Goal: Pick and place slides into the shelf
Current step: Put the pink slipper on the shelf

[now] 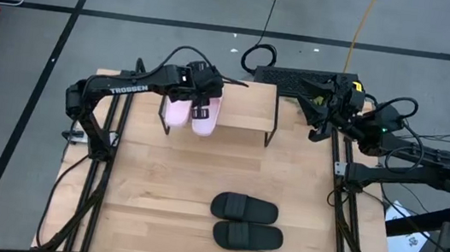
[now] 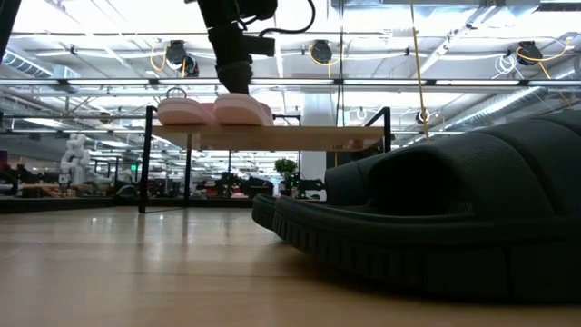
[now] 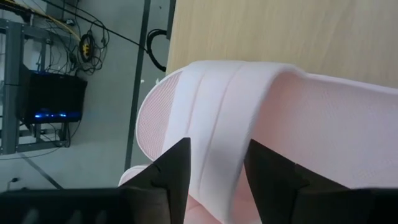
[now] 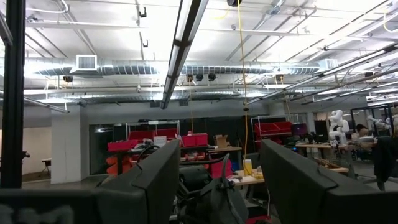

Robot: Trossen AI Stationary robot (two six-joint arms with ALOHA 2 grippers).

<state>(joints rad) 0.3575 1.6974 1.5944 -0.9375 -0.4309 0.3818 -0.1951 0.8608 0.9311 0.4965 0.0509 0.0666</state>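
You see two pale pink slides on the light wooden shelf — and two matte black slides on the blond tabletop.

Wooden table (black box behind)

Two pink slides, two black slides, one shelf.

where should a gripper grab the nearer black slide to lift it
By the wide strap, from above. The black slide lies flat, sole down, lengthwise across the table, so the strap arches clear of the footbed and one finger can likely slip under it. Its twin sits close on the far side, so coming along the slide's length is safer. The right gripper, open, hangs by the shelf.
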